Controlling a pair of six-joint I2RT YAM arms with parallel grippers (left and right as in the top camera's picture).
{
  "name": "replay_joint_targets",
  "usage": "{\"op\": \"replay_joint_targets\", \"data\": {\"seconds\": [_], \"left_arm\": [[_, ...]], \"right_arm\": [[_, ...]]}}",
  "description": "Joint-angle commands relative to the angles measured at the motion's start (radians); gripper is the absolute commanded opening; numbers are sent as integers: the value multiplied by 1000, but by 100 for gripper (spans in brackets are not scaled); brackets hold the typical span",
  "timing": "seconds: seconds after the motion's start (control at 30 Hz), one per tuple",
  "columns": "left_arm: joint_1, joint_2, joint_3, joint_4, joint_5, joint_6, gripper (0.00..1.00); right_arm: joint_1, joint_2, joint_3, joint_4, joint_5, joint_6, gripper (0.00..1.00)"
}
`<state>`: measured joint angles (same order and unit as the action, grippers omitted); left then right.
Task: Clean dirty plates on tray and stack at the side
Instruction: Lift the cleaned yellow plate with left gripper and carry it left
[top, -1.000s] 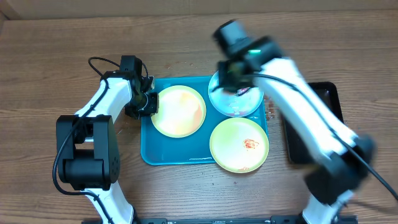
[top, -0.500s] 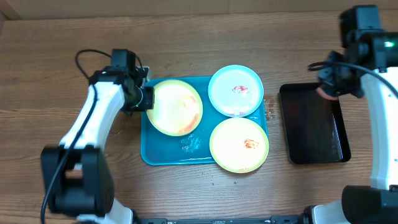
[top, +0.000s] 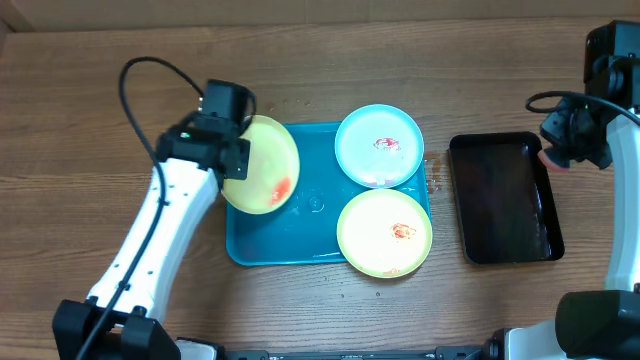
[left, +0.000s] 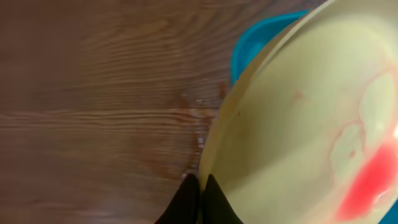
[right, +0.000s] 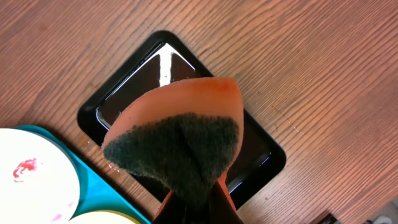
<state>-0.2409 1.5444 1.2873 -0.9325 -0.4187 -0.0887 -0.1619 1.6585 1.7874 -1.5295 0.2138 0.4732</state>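
Note:
My left gripper is shut on the left rim of a pale yellow-green plate, which it holds tilted above the left end of the turquoise tray. In the left wrist view the black fingertips pinch the rim of this plate, and red sauce runs across its face. A light blue plate and a second yellow-green plate, both with red smears, lie on the tray's right side. My right gripper is shut on an orange sponge with a dark scrub face, above the black tray.
The small black tray sits right of the turquoise tray, with my right gripper at its upper right corner. Bare wooden table lies left of the tray and along the front. A black cable loops over the left arm.
The left gripper has lifted and tilted its plate off the tray, drifting left. The right arm swung from over the blue plate to the black tray, carrying the sponge.

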Motion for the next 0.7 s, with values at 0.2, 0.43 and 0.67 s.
{"op": "replay_joint_targets", "data": {"seconds": [0.2, 0.43, 0.67], "left_arm": [[-276, -17, 7, -9, -658, -129, 4], [-443, -17, 6, -5, -985, -163, 4], [-510, -17, 6, -5, -1067, -163, 4]], "right_arm": [[-2, 2, -2, 10, 10, -3, 4], [-2, 2, -2, 8, 11, -10, 4], [-2, 2, -2, 7, 11, -10, 4]]}}
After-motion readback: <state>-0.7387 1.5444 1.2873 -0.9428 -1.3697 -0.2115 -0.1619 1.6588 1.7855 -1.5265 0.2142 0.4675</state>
